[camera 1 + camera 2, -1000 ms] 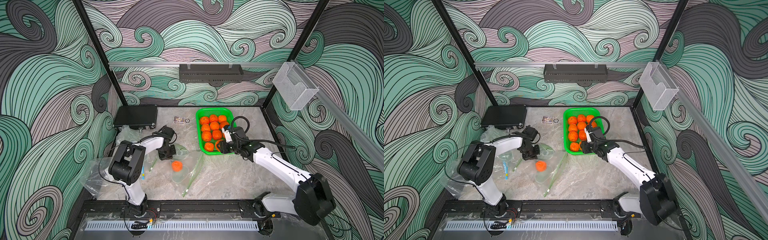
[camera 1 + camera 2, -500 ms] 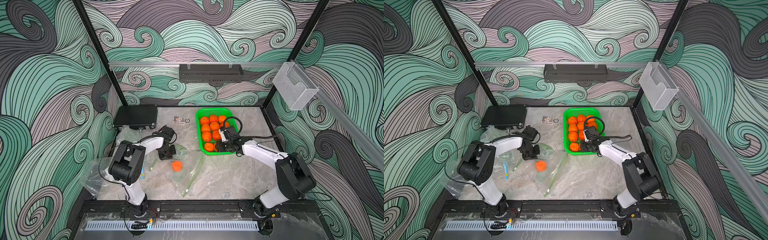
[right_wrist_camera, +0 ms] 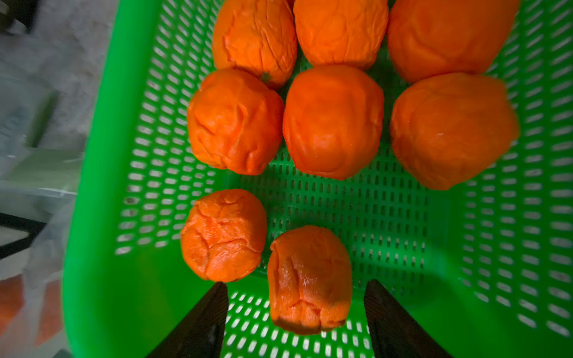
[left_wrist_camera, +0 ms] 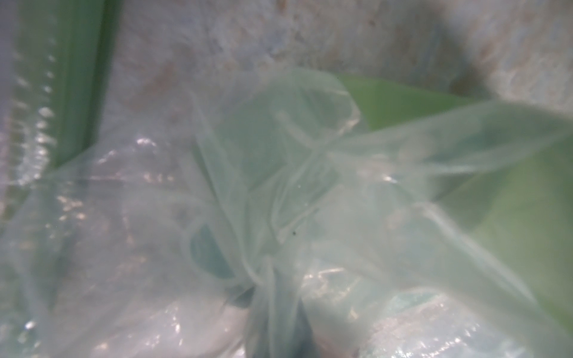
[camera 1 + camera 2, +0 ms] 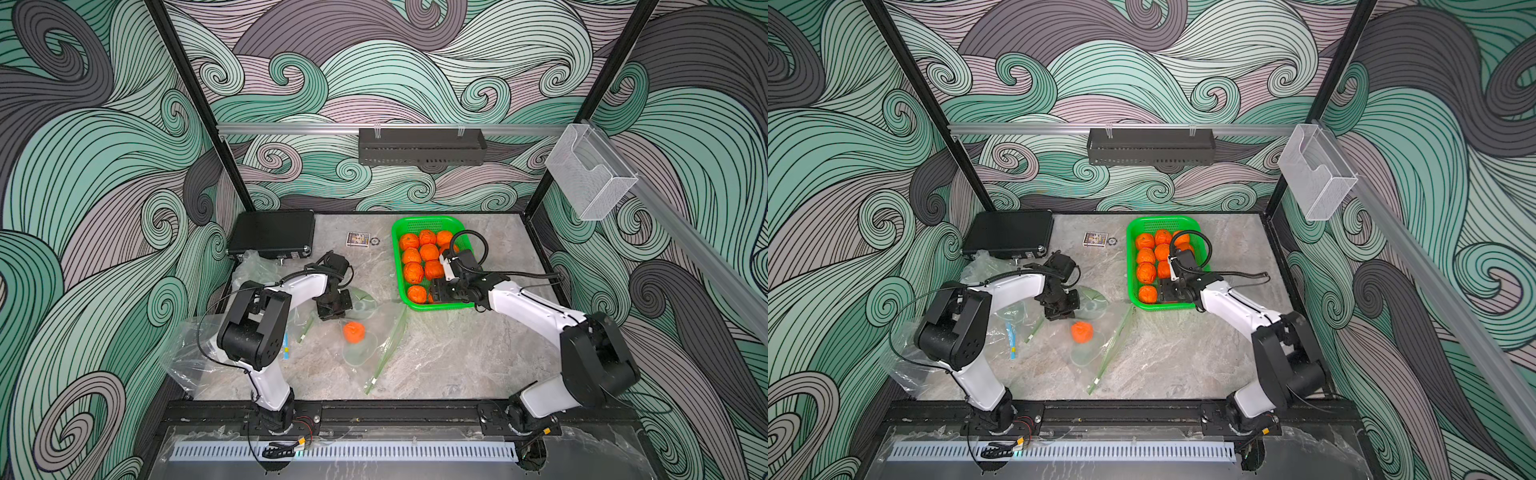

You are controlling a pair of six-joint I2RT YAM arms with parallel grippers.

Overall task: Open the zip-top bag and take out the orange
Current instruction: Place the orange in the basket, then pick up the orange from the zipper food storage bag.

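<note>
zip-top bag: clear, green zip, crumpled on table | orange: wrinkled, at bag's middle, inside or atop unclear

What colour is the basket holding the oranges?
The basket is bright green, clearest in right wrist view.

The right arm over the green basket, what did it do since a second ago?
The right tool opened wider above the green basket. The orange between its fingers now lies loose, apparently let go. The arm's elbow swung in, then partly back out. The left tool stayed shut on the zip-top bag, and the lone orange on the table did not move.
</note>
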